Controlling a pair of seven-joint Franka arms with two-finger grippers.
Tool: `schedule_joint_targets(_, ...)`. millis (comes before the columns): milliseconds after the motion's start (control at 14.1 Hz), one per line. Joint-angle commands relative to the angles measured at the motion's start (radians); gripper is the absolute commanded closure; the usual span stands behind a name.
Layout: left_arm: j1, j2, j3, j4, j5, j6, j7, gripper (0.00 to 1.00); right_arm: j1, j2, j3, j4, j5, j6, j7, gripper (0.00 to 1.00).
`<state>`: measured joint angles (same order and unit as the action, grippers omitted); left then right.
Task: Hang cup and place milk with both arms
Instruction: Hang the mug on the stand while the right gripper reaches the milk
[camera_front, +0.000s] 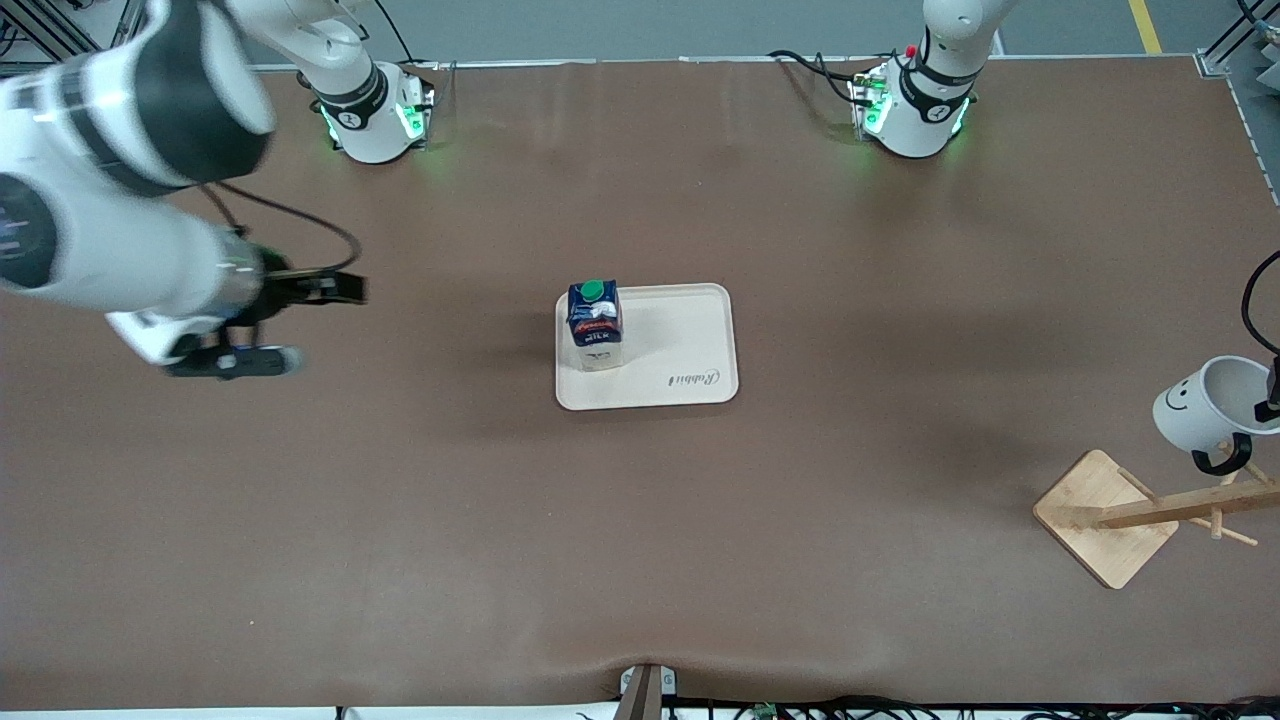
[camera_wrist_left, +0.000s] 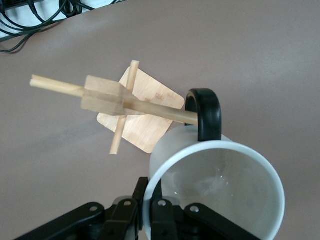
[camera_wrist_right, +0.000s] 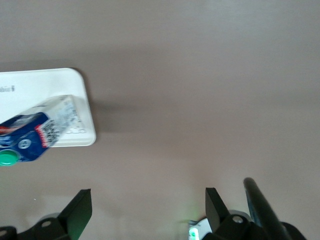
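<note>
Cup clamped at rim by left tool, black handle threaded on wooden rack peg at left arm's end of desk. Milk upright on cream tray, mid-desk. Right tool spread wide, empty, over bare desk beside tray.

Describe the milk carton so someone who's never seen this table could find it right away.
Find the cream tray in the middle of the brown table. The milk stands upright on the tray's edge toward the right arm's end: dark blue, with a green round cap.

One cup, one milk, one tray
</note>
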<state>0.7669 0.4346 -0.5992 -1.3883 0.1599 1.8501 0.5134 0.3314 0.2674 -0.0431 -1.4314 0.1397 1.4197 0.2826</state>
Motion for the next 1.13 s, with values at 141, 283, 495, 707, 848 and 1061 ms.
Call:
schedule_joint_targets(141, 0.015, 0.039, -0.008, 0.026, -0.017, 0.031, 0.033, 1.0, 0.145, -0.011, -0.011, -0.127, 0.005, 0.177, 0.052, 0.0)
schedule_joint_targets(283, 0.009, 0.038, -0.01, 0.026, -0.017, 0.031, 0.016, 0.89, 0.19, -0.011, -0.011, -0.168, 0.003, 0.254, 0.09, 0.0)
schedule_joint_targets(495, 0.006, 0.032, -0.014, 0.025, -0.034, 0.028, -0.035, 0.0, 0.28, -0.011, -0.012, -0.251, -0.005, 0.43, 0.292, 0.0)
schedule_joint_targets(707, 0.008, 0.018, -0.021, 0.022, -0.045, 0.02, -0.132, 0.0, 0.324, -0.001, -0.012, -0.277, -0.009, 0.538, 0.366, 0.0)
schedule_joint_targets(848, 0.006, 0.003, -0.031, 0.018, -0.045, 0.015, -0.189, 0.0, 0.342, 0.003, -0.012, -0.274, -0.006, 0.539, 0.391, 0.0)
schedule_joint_targets(1061, 0.006, -0.013, -0.057, 0.017, -0.045, -0.005, -0.278, 0.0, 0.385, 0.038, -0.012, -0.27, -0.003, 0.579, 0.482, 0.0)
